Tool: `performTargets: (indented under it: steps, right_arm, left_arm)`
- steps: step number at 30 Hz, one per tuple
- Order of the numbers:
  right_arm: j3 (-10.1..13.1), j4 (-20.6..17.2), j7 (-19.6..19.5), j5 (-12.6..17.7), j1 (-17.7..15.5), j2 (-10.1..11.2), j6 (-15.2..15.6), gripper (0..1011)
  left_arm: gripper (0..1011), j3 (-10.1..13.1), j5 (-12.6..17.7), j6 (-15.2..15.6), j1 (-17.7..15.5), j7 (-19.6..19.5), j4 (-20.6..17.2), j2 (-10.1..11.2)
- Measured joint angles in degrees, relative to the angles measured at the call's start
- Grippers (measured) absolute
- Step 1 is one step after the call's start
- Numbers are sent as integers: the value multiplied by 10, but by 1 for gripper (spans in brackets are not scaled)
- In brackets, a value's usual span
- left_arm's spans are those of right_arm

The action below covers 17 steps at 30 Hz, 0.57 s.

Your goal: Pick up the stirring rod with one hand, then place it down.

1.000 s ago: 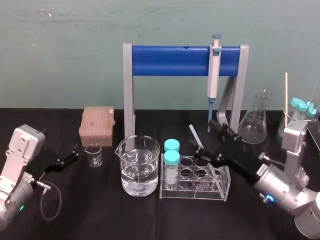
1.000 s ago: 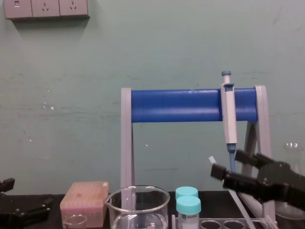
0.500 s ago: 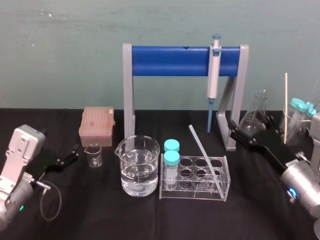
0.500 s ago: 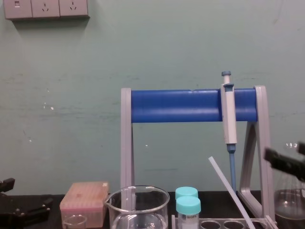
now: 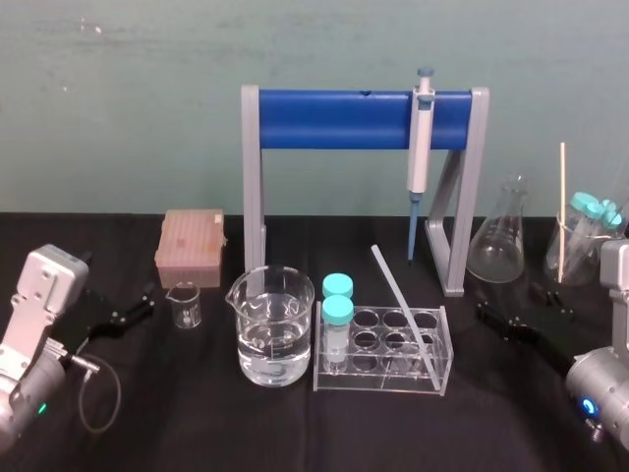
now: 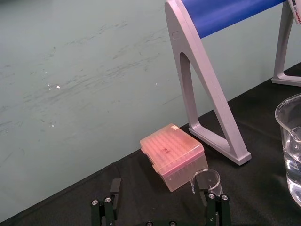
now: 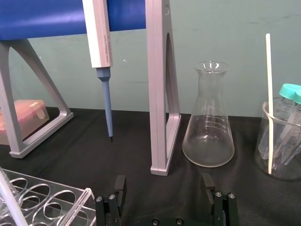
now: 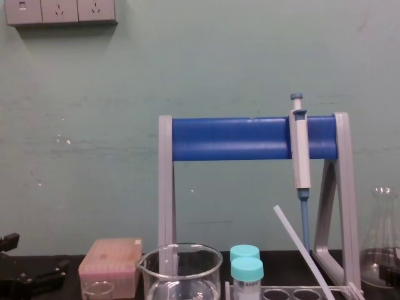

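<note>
The stirring rod [image 5: 401,305] is a whitish translucent rod that leans at a slant in the clear tube rack [image 5: 378,382], its top end pointing back and left. It also rises from the rack as the stirring rod [image 8: 303,253] in the chest view, and a short piece of the stirring rod [image 7: 10,203] shows in the right wrist view. My right gripper [image 5: 511,307] hangs low over the table to the right of the rack, apart from the rod, open and holding nothing, as the right gripper [image 7: 163,186] shows. My left gripper [image 5: 128,310] rests open at the far left.
A beaker of water [image 5: 273,329] and two teal-capped tubes [image 5: 337,300] stand left of the rod. Behind, a pipette [image 5: 421,147] hangs on the blue stand [image 5: 334,118]. A conical flask [image 5: 498,241] and a beaker with tubes and a thin stick [image 5: 580,241] are right; a pink tip box [image 5: 192,246] and a small beaker [image 5: 185,303] are left.
My right gripper has drawn away from the rod, moving right and down towards the table. The rod stays leaning in the rack. The left arm has not moved.
</note>
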Motion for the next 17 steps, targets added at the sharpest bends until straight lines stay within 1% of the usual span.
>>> performTargets:
  steps: [17]
  right_arm:
    - [-1, -1, 0, 0, 0, 1, -6, 1002]
  left_arm:
    - [1000, 0, 0, 0, 0, 0, 0, 0]
